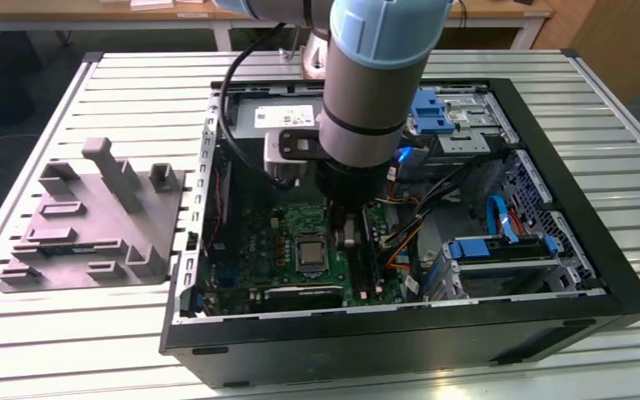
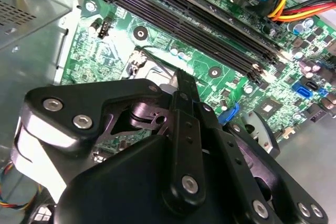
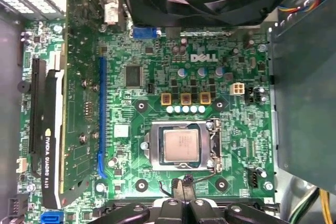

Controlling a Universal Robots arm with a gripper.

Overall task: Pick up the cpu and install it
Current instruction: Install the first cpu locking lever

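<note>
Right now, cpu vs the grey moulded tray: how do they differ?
The cpu is a small flat silvery square; the tray is large, matte grey, with upright posts. The cpu lies inside the computer case, in the socket frame on the green motherboard; the tray sits on the slatted table, outside the case on the exterior view's left. Both lie flat.

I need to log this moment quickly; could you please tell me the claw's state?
Claw: shut and empty; it hangs beside the cpu, which lies in its socket.

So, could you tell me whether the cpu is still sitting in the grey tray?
No, the cpu lies in the motherboard's socket in the first wrist view.
</note>
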